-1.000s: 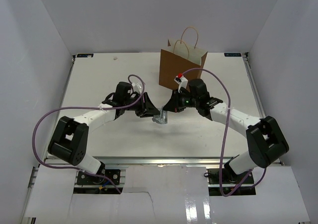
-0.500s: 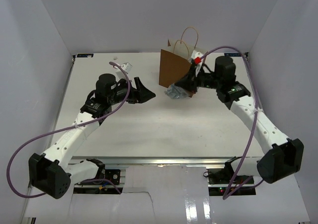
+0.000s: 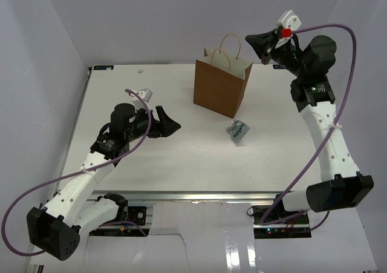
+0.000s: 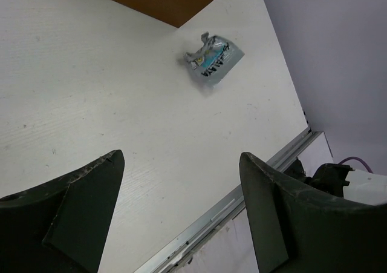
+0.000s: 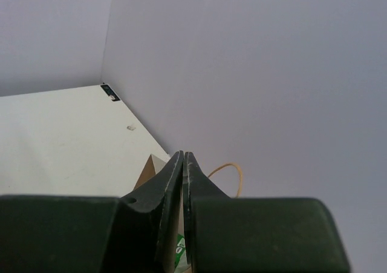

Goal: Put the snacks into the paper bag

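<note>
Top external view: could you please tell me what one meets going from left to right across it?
Left gripper → paper bag → right gripper. The silver-blue snack packet lies in front of the bag's right half, so it has no clear place in the order.

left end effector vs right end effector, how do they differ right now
The left end effector stands open; the right end effector is shut tight. The left end effector sits well above the table, facing the silver snack packet lying there; the right end effector is raised high near the mouth of the paper bag. Shared: neither holds anything.
</note>
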Motion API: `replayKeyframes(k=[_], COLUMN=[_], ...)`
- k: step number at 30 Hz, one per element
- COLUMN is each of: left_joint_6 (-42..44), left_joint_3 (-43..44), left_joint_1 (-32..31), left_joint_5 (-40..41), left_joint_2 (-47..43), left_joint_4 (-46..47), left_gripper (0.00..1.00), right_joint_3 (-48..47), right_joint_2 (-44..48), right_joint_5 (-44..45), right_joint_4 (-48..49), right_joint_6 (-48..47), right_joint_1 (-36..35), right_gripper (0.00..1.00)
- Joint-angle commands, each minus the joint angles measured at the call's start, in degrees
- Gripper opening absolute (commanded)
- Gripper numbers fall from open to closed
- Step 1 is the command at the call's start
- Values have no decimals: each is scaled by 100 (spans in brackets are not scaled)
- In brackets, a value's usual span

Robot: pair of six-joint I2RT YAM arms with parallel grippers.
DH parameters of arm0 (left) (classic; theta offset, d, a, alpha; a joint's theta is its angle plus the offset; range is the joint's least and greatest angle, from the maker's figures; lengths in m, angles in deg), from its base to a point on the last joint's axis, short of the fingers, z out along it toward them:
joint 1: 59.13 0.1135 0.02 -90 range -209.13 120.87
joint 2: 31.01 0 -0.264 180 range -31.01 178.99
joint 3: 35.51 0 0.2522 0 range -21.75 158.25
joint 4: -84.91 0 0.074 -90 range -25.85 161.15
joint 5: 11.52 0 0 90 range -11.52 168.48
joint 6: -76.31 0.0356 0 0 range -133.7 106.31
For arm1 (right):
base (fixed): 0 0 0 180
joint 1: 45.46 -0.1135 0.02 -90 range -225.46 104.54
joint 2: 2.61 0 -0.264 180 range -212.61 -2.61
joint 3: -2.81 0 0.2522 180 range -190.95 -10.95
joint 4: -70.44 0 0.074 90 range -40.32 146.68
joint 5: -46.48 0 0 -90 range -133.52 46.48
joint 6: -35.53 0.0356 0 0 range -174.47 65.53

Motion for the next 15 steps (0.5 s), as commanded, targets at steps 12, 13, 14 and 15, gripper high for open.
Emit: replayKeyframes(k=[12,13,14,15], left_joint_6=[-295,-295,-295,-303], left_joint_3=[-540,-557,-575,-593], left_joint_1=[17,17,17,17], left_joint_5=[69,96,105,96], left_joint_2=[-683,-701,-692,-666], left_joint_4=[-32,-58,-50,-32], left_gripper=[88,88,88,88], right_joint_3=[1596,1798,2200,2422], right_joint_2=[-247,-194,-115,51], right_joint_5=[-161,-125,-124,15], right_joint_4=[-4153,-4162,-4128,-4040], right_joint_6=[-1686,-1608,-1511,-1327], right_joint_1=[196,196,187,144], right_gripper=[53,60,67,85])
